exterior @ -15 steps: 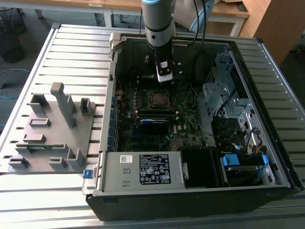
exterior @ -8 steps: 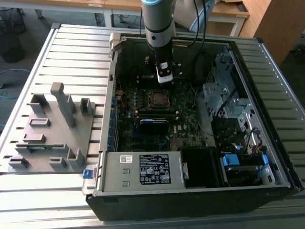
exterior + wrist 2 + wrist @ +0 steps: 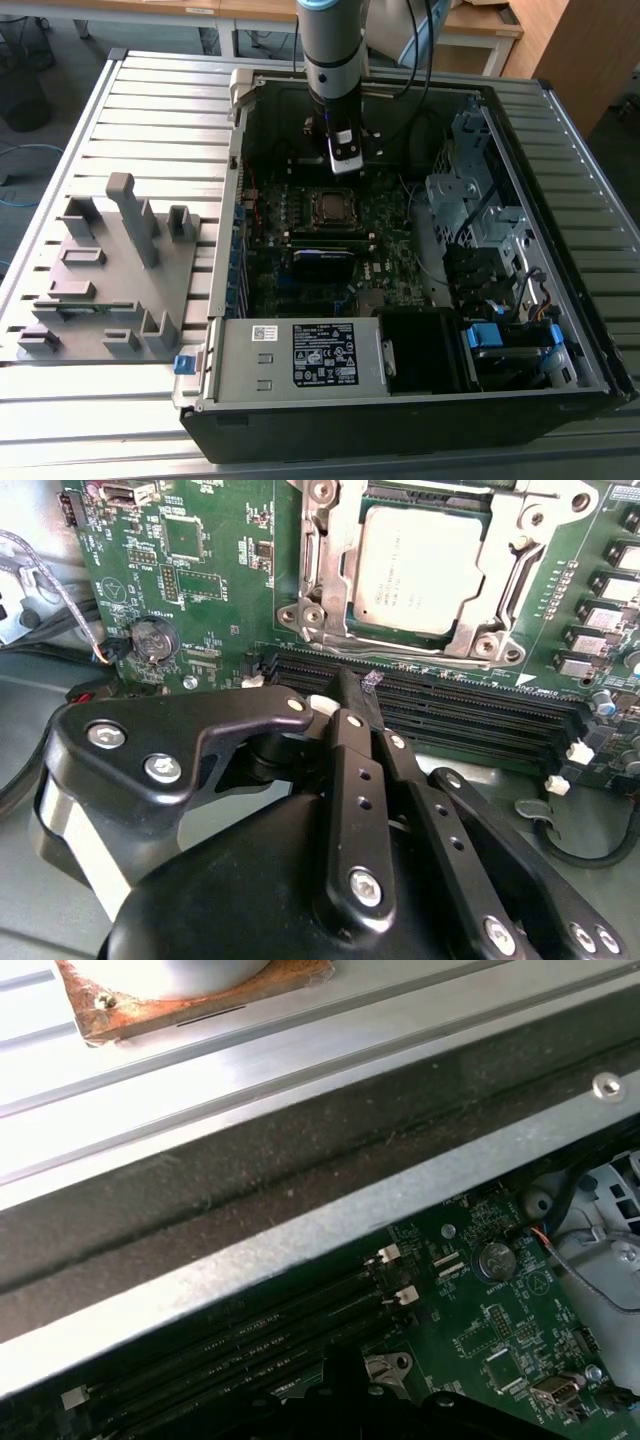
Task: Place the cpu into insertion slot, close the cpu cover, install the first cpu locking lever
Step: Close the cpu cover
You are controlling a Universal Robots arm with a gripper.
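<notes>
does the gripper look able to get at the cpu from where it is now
Probably yes. The gripper sits inside the open computer case close beside the cpu, which lies seated in the insertion slot with its top exposed and nothing lying between them.

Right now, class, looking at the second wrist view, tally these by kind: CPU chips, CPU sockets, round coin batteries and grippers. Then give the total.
cpu: 1
insertion slot: 1
coin battery: 1
gripper: 1
Total: 4
</notes>
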